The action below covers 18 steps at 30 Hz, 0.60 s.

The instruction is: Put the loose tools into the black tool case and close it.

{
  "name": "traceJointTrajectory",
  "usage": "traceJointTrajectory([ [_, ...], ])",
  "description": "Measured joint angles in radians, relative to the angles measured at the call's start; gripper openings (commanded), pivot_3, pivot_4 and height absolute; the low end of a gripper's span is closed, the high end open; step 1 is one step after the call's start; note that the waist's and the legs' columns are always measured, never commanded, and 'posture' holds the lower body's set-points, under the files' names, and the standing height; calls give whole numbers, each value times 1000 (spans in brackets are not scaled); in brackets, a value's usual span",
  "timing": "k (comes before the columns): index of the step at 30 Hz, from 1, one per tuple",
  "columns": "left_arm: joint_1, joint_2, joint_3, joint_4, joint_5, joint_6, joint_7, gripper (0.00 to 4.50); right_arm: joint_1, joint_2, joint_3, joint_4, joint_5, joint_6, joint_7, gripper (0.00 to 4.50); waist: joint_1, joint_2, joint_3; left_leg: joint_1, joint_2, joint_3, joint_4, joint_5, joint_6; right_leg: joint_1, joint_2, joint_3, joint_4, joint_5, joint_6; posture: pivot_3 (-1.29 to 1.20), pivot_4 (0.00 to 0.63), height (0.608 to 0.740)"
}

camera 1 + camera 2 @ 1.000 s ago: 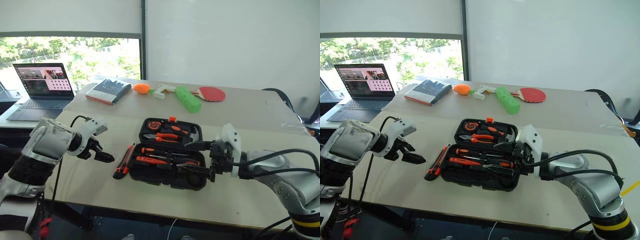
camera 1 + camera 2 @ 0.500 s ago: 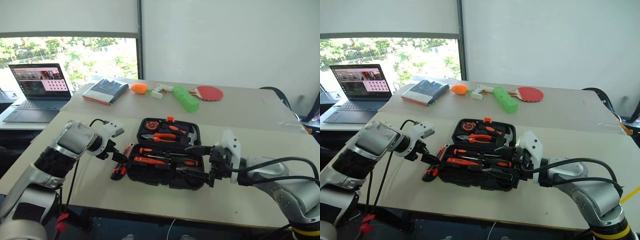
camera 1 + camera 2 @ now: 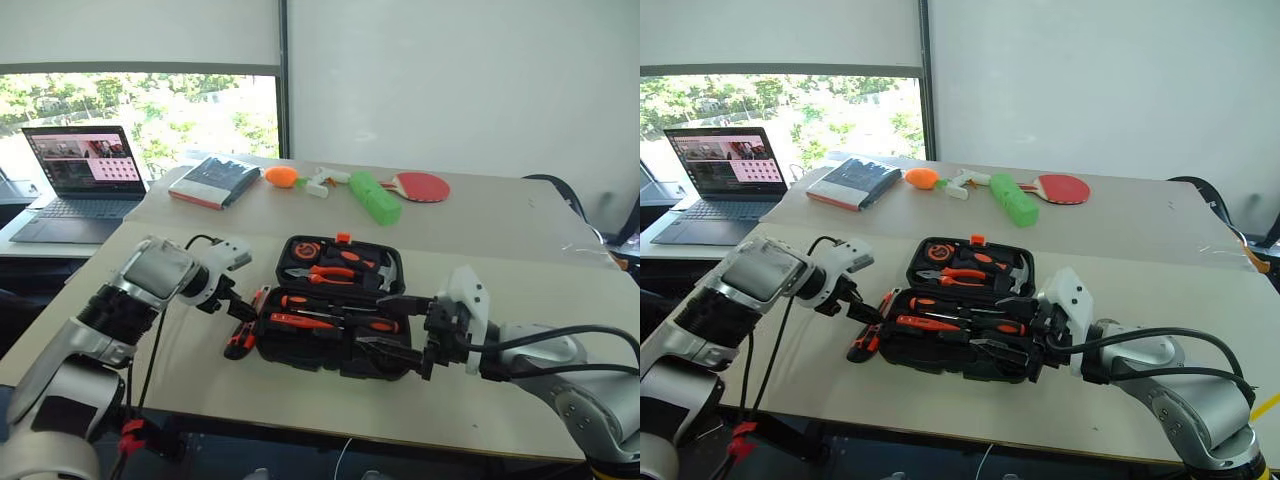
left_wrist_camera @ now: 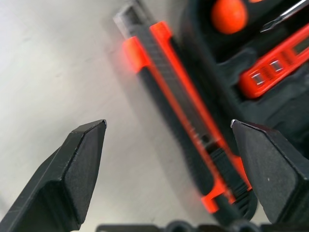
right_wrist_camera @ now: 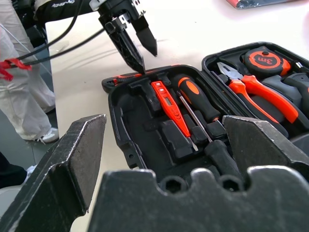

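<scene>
Left hand (image 4: 166, 130), fingers spread, straddles the orange-and-black plastic utility knife (image 4: 183, 125) beside the black moulded-plastic tool case (image 3: 335, 345), ready to pinch; right hand (image 3: 405, 325) waits open.

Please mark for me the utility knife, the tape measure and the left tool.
utility knife (image 4: 183, 121), left wrist view, middle of its handle.
tape measure (image 5: 262, 59), right wrist view, its round face.
left tool (image 4: 169, 145), left wrist view, between its open fingertips.

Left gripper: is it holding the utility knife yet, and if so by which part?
No. The left gripper is open, its fingers on either side of the utility knife, which lies on the table beside the black tool case.
</scene>
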Motion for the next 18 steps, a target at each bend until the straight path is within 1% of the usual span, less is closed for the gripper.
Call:
traceJointTrajectory([
  [4,0,-17,-7,-2,2,-2,19,4453,4,0,0,0,-1,0,0,4500,4,0,0,0,-1,0,0,0,0,0,-1,0,0,0,0,0,150,736],
  [11,0,-76,-19,2,2,-6,45,4453,12,0,0,0,-1,0,-2,4500,7,0,0,-1,-4,-1,0,0,0,1,-3,0,0,-1,2,0,150,736],
  [18,-13,-87,-40,48,2,1,57,4453,34,0,0,0,-2,0,-6,4500,2,0,0,0,-5,-2,0,0,0,1,-3,0,0,-1,2,0,150,736],
])
